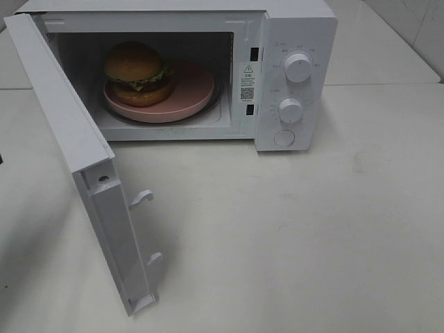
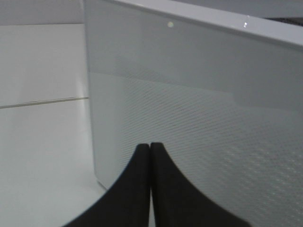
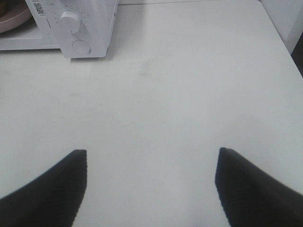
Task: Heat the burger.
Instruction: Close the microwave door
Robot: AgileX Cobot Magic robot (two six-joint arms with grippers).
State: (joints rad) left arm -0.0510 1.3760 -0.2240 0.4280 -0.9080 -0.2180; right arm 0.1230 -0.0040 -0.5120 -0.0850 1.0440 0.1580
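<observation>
The burger (image 1: pixel 137 73) sits on a pink plate (image 1: pixel 189 96) inside the white microwave (image 1: pixel 295 31). The microwave door (image 1: pixel 76 139) stands swung wide open toward the front left. Neither gripper shows in the high view. In the left wrist view my left gripper (image 2: pixel 150 146) is shut with nothing between its fingers, its tips close against the door's outer mesh-patterned face (image 2: pixel 199 118). In the right wrist view my right gripper (image 3: pixel 151 151) is open and empty over bare table, well in front of the microwave's control panel (image 3: pixel 75 28). A sliver of the pink plate (image 3: pixel 12 19) shows there too.
The control panel has two round knobs (image 1: pixel 298 67) (image 1: pixel 290 109) and a round button (image 1: pixel 284 137) below them. Two latch hooks (image 1: pixel 142 198) stick out of the door's edge. The white table (image 1: pixel 312 229) stretches to the right and front.
</observation>
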